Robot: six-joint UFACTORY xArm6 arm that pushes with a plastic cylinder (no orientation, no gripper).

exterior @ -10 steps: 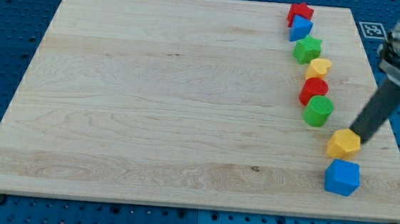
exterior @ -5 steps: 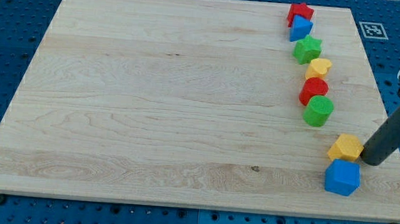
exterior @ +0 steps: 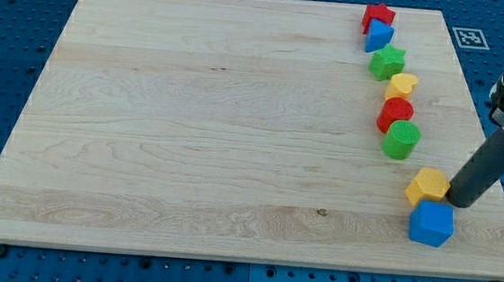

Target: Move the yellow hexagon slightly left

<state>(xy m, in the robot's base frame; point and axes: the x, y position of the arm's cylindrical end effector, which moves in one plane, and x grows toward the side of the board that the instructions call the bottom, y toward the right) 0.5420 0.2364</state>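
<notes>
**Yellow hexagon at bench's lower right, tip against its right side**

Yellow hexagon [exterior: 429, 186] sits near the view's bottom right of the wooden bench [exterior: 190, 127], touching or nearly touching the blue block [exterior: 431, 224] just below it. My tip [exterior: 457, 204] is right beside the hexagon's right edge, apparently in contact, and just above the blue block's upper right corner. Rod slants up toward the view's right. No claw on this arm, only the rod, so no open or closed state shows.

Other blocks run in a curved line up the view's right side: green cylinder [exterior: 402, 139] above and left of the hexagon, apart from it; then red block [exterior: 396, 113], shape unclear; yellow heart-like block [exterior: 402, 84]; green star [exterior: 387, 62]; blue block [exterior: 378, 35], looks triangular; red star [exterior: 378, 15] at the top edge. Neighbours in that line touch or nearly touch.
</notes>
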